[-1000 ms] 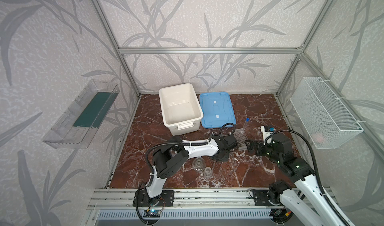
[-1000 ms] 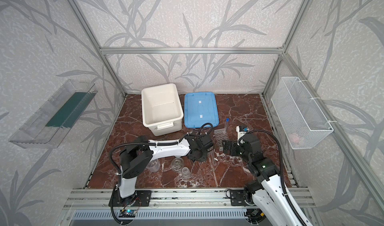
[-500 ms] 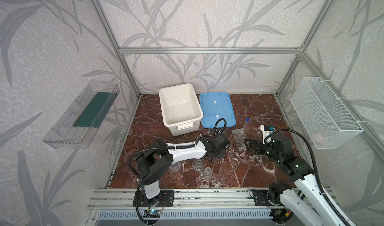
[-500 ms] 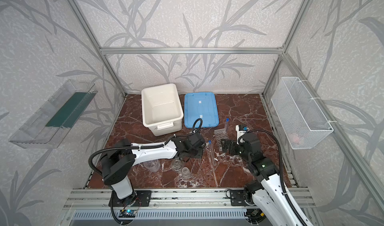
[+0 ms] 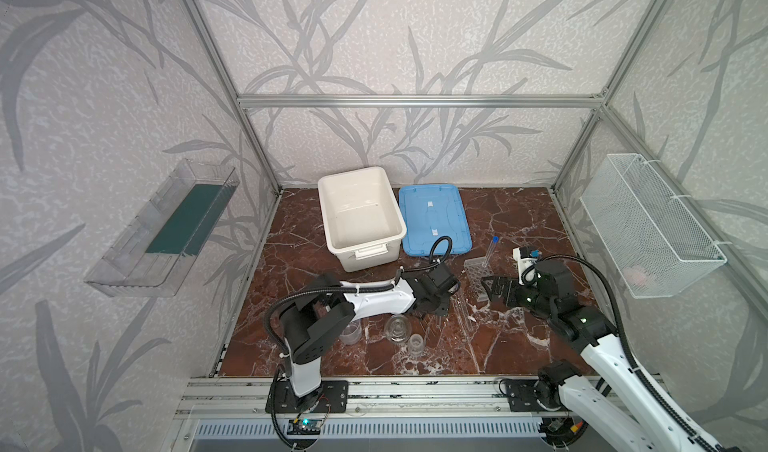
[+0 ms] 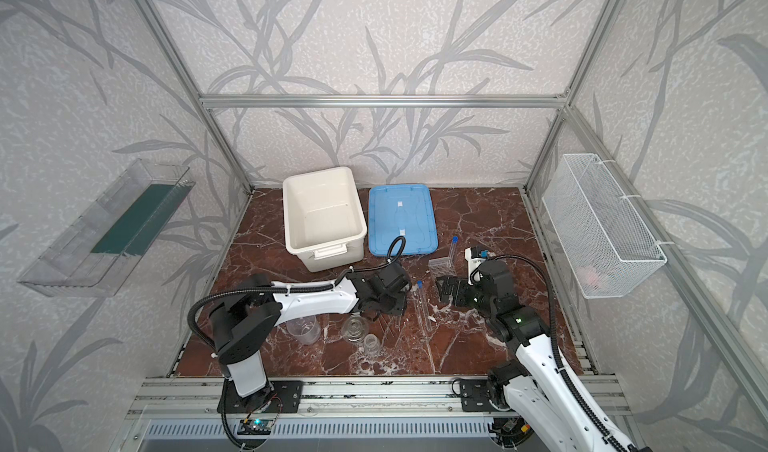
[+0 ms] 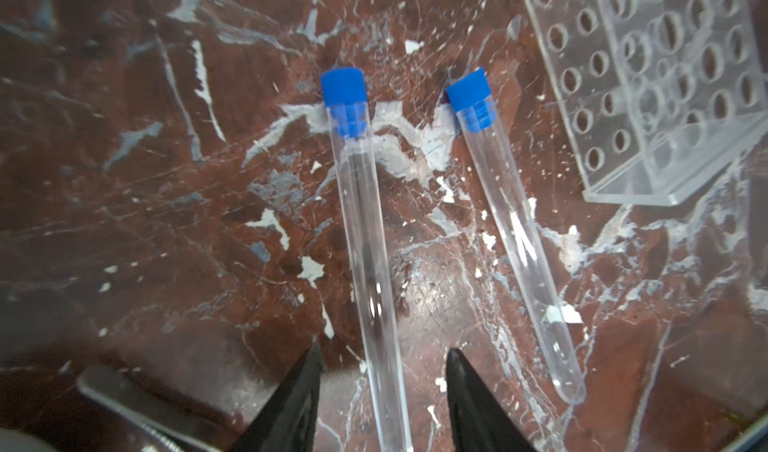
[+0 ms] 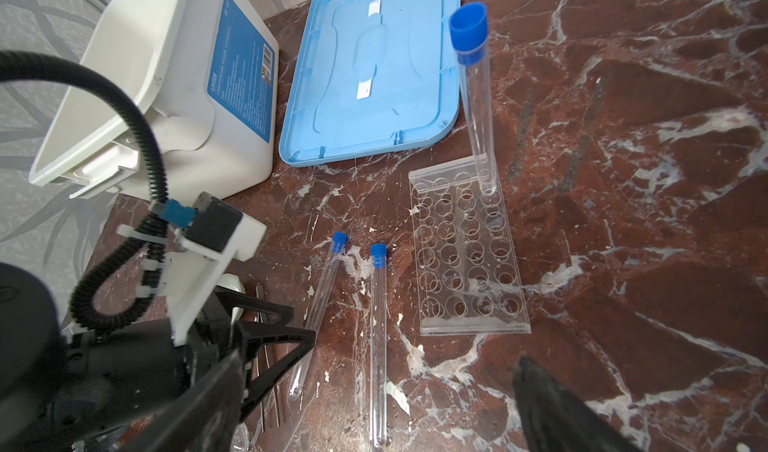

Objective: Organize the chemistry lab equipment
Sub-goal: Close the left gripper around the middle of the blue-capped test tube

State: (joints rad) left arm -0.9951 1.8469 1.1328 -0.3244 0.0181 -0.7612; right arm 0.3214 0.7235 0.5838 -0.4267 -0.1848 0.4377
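While left hand (image 7: 385,348) reaches low astride test tube (image 7: 357,204), half-parted | right hand (image 5: 489,289) wide

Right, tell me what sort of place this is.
Most likely a staged robot test cell rather than a working lab: aluminium frame with leaf-patterned wall panels, two robot arms bolted to a front rail beside a marble-look tabletop, and chemistry props such as capped test tubes and a clear tube rack.
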